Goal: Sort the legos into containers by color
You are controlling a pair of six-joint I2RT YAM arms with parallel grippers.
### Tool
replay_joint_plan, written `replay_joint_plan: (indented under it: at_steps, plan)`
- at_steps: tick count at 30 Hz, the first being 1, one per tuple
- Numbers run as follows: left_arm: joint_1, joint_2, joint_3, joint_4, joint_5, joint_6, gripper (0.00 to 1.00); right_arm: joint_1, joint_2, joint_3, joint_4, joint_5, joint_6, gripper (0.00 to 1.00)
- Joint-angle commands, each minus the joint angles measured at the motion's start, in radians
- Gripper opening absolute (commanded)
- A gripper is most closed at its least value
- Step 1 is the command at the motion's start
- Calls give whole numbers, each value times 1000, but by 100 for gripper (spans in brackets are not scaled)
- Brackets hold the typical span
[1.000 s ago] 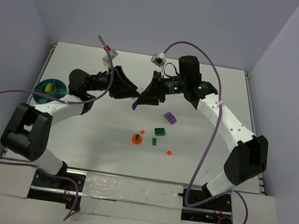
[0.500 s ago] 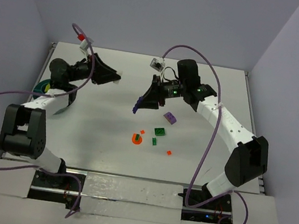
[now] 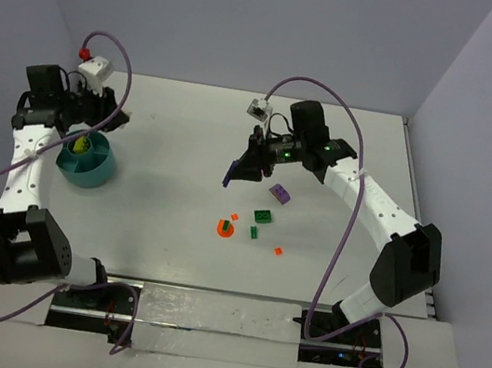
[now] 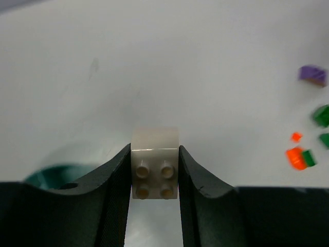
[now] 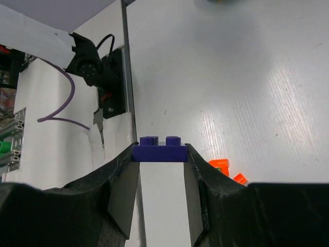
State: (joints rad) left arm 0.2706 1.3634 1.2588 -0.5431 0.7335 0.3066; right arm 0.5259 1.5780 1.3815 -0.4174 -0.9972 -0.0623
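Observation:
My left gripper (image 3: 117, 118) is shut on a white lego brick (image 4: 154, 162), held just beyond the far rim of the teal bowl (image 3: 88, 167). A lime green piece (image 3: 80, 145) lies in the bowl. My right gripper (image 3: 234, 173) hangs over the middle of the table, shut on a flat purple lego (image 5: 159, 152). Below and to its right on the table lie a purple brick (image 3: 279, 192), a dark green brick (image 3: 263, 216), a smaller dark green bit (image 3: 254, 232), a round orange piece (image 3: 224, 228) and two tiny orange bits (image 3: 278, 250).
The white table ends at a metal rail (image 3: 421, 213) on the right and at walls behind and on both sides. Purple cables (image 3: 347, 229) loop off both arms. The arm bases (image 3: 86, 294) stand at the near edge.
The left arm has swung from the table's middle out to the left with the white brick, ending by the bowl. The right gripper has shifted only slightly, still holding the purple piece.

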Motion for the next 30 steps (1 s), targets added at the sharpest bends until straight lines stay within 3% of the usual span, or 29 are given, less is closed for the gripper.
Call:
replay_joint_plan:
  at_steps: [1,9,16,30]
  plan:
    - [39,-12,-2,-296,-201,299,0,6,4,21,-25,37,-35,0]
    - [61,-21,-52,-299,-361,388,1,5,15,22,-37,46,-41,0]
    - [61,-43,-113,-223,-471,422,12,5,34,40,-51,44,-41,0]
    - [61,-79,-173,-99,-532,509,34,5,57,60,-64,28,-33,0]
